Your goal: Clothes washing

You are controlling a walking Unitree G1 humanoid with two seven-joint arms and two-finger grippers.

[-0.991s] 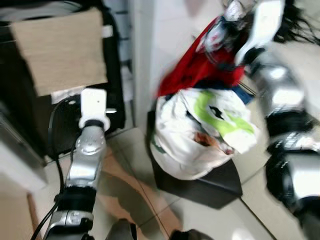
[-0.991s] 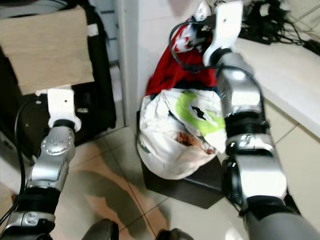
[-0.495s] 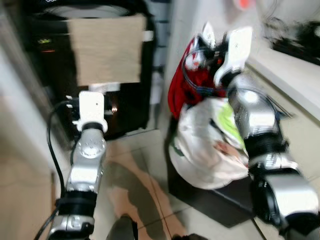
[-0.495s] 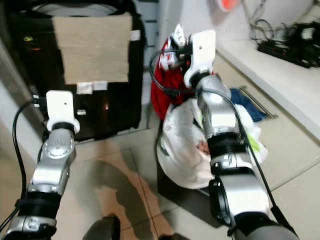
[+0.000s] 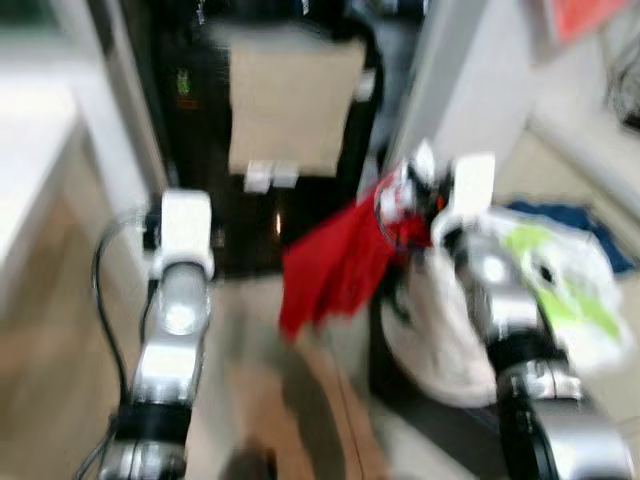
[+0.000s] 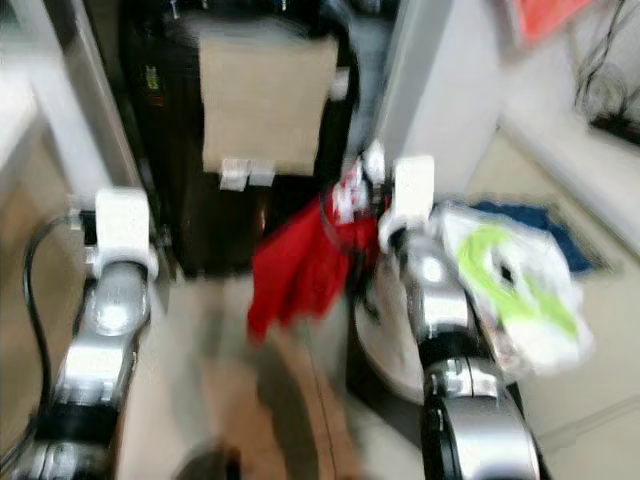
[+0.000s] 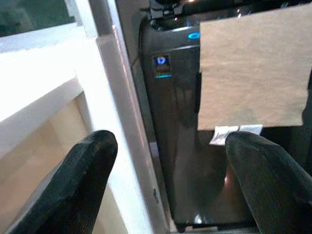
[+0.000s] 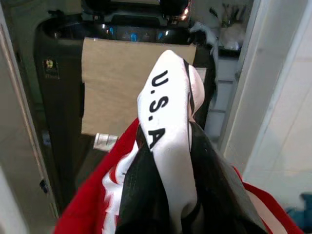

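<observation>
Right claw point(image 8: 165, 195) grips the red garment point(image 5: 330, 265), hanging lengthwise downward.

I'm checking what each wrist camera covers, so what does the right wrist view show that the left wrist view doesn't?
Right wrist view: the right gripper shut on a red garment with a white part printed "U.S.A", lifted clear of the bag, and a white wall.

Left wrist view: the left gripper, fingers wide open and holding nothing, beside a white frame.

Both: the dark washer ahead, with brown paper taped on its front.
</observation>
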